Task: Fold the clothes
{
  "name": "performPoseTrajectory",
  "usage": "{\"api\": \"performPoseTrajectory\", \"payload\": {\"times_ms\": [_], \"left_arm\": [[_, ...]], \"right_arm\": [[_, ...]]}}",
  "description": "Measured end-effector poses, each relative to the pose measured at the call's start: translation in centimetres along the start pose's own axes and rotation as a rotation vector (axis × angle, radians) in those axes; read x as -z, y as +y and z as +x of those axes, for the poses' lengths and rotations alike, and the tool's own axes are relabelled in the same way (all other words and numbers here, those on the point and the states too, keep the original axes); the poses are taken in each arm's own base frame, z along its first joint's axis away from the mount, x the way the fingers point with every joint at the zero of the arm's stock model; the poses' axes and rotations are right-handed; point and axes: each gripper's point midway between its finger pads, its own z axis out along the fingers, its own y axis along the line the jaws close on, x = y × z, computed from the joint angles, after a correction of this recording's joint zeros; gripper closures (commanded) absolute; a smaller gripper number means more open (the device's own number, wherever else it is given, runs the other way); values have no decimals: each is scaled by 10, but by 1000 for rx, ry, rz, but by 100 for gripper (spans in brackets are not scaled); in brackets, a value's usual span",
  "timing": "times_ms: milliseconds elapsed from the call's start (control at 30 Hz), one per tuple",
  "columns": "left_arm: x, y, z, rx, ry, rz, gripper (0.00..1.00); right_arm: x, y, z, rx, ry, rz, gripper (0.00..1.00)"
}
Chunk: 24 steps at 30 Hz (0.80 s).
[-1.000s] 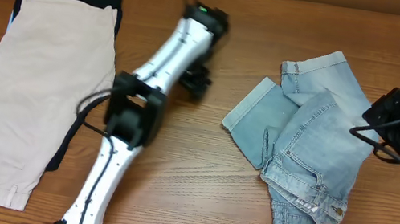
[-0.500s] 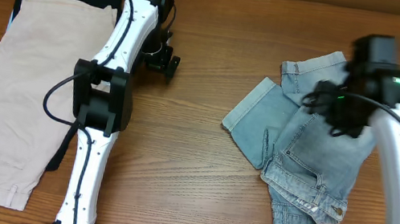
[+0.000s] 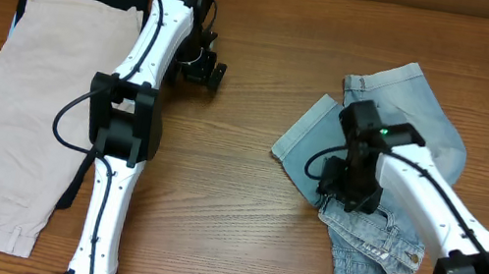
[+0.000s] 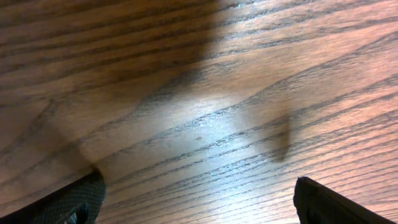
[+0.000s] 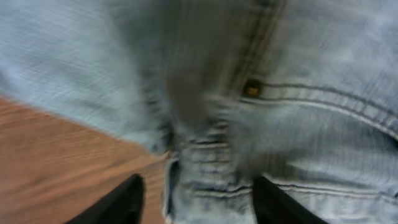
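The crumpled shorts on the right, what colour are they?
Faded light-blue denim shorts, clearest overhead.

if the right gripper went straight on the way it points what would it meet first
Most likely the denim shorts: the right gripper, jaws open, points at a stitched seam near their edge. Blur hides how close.

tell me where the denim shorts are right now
In the overhead view the denim shorts lie crumpled on the table's right side, beneath the right tool, far from the beige shorts at left.
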Motion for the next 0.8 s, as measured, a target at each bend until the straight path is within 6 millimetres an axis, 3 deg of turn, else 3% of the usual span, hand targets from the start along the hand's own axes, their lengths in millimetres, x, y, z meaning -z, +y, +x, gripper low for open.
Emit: {"api": "performPoseTrajectory", "payload": {"times_ms": [200, 300, 400, 533, 667, 800], "left_arm": [[0, -1, 0, 0, 0, 5, 0], [0, -1, 0, 0, 0, 5, 0], [0, -3, -1, -5, -5, 4, 0], [-1, -8, -3, -17, -13, 2, 0], [-1, -13, -3, -28, -13, 1, 0], [-2, -15, -4, -31, -15, 1, 0]], "right_arm": [[-1, -19, -11, -84, -72, 101, 72], [0, -25, -18, -102, -110, 139, 75], [1, -27, -22, -102, -130, 149, 72], [0, -14, -24, -64, -130, 91, 55], [-1, 2, -20, -16, -110, 28, 53], [-12, 3, -10, 7, -80, 19, 57]]}}
